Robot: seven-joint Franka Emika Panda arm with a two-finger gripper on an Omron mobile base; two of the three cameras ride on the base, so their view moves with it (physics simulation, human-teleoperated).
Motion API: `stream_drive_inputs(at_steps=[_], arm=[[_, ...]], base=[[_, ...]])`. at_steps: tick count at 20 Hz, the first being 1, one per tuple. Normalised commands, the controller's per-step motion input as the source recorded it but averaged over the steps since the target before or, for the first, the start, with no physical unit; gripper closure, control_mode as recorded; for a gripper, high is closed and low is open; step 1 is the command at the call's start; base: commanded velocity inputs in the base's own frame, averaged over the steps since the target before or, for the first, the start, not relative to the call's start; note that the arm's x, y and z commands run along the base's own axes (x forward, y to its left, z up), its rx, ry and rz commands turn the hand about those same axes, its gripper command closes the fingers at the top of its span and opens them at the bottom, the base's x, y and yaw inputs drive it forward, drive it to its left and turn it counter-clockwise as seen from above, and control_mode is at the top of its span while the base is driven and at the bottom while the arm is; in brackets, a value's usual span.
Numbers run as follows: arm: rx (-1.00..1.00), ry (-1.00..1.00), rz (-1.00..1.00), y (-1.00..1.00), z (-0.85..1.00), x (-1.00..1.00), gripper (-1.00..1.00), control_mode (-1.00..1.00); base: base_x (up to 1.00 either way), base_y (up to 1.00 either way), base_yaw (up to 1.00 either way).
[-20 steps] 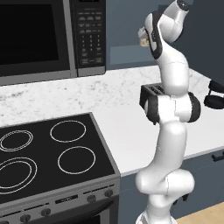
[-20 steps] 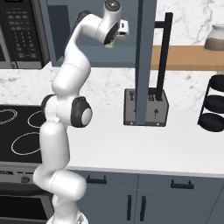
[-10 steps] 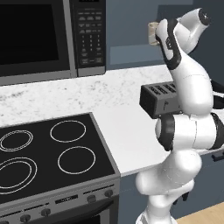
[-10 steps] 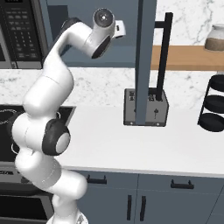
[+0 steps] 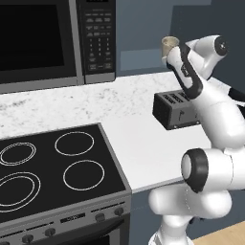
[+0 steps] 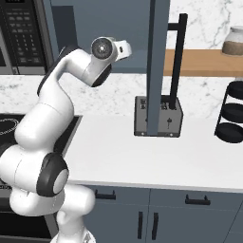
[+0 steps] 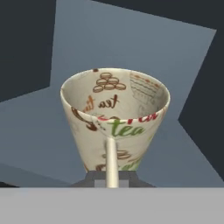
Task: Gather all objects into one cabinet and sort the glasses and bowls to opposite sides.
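A beige-grey mug (image 7: 114, 114) printed with "tea" and brown patterns hangs upright in the air. My gripper (image 7: 111, 177) is shut on its thin handle (image 7: 111, 159). In the left base view the mug (image 5: 170, 45) sits high above the counter, at the top of my gripper (image 5: 168, 57), in front of the dark blue-grey cabinet (image 5: 206, 21). The cabinet's open door (image 6: 158, 66) stands edge-on with its long black bar handle (image 6: 176, 54). Behind the mug, the hand view shows slate blue panels and dark gaps. The red cup and the bowl are out of view.
A dark toaster (image 5: 177, 111) stands on the white counter (image 5: 139, 143) below the mug, also toaster (image 6: 158, 117). A microwave (image 5: 48, 40) hangs over the black stove (image 5: 52, 167) at left. A black tiered stand (image 6: 232, 114) and a jar (image 6: 235, 42) on a wooden shelf are at right.
The arm has folded its elbow down and back. The mug has shifted slightly away from the cabinet and a little lower, with the grip on it unchanged.
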Motion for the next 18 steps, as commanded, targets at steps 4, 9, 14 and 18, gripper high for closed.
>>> stream_drive_inputs(at_steps=[4,9,14,18], arm=[[-0.02,0.23,0.00,0.00,0.34,-0.92,1.00,-1.00],[0.00,0.14,0.00,0.00,0.42,-0.28,1.00,-1.00],[0.00,0.00,0.00,0.00,0.00,0.00,1.00,-1.00],[0.00,0.00,0.00,0.00,0.00,0.00,1.00,-1.00]], base=[[0.00,0.00,0.00],[0.00,0.00,0.00],[0.00,0.00,0.00],[0.00,0.00,0.00]])
